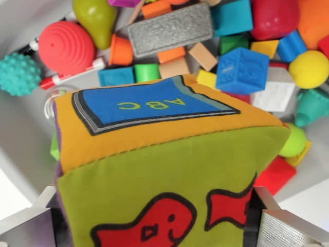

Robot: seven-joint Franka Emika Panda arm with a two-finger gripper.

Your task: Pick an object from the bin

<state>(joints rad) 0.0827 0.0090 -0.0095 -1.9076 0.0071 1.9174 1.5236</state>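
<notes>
You're looking straight down from the wrist cam, w/ the gripper (157,226) at the bottom of the frame. Both metal fingers (31,224) show at the lower corners, one on the wrist view's left, one on the right, and they're clamped on the soft cloth cube (164,170) between them. The cube fills most of the view. Its green face w/ red fish shapes sits right btwn the fingers; its orange face w/ a blue "ABC" book patch tilts away toward the bin (20,134).

You see the cube in front of the rest of the toys, covering the middle and lower part of the bin. How far it sits above the pile, you can't tell from this angle.

Beyond the cube's top edge the pile is packed tight: a blue block (241,69) just past its upper right corner, a grey textured brick (169,28) above center, a red ribbed ball (66,46) and a teal spiky ball (18,73) at upper left, a green pear (96,19) by the red ball, a yellow ball (308,68) at right.

Open room: bare white bin floor on the wrist view's left, below the teal ball. The white bin wall runs diagonally at lower right, near the right finger.
</notes>
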